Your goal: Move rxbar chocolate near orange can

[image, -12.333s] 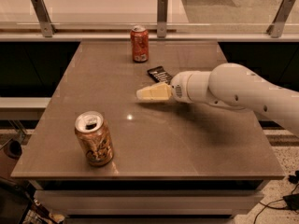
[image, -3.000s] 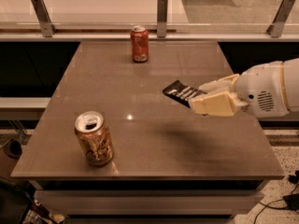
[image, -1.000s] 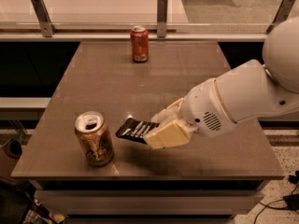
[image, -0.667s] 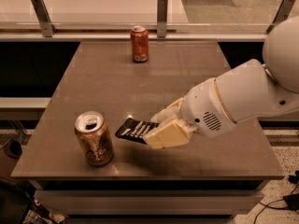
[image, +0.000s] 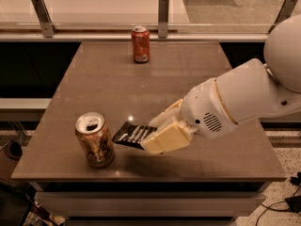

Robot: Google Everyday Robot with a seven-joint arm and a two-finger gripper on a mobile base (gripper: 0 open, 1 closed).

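the rxbar chocolate (image: 131, 134) is a small flat black wrapper with white lines of text; it lies nearly level, its long side running left to right, low over the front part of the table; its right end is pinched between the cream fingers of the gripper (image: 148, 135), which reaches in from the right; its left end is just beside the orange can (image: 94, 139), not touching; the orange can stands upright near the front left corner, golden-orange with brown swirls, silver top with a dark drinking hole

Cream gripper (image: 150, 134) near the golden-orange, brown-swirled orange can (image: 95, 140) holds the black, white-lettered rxbar chocolate (image: 129, 134).
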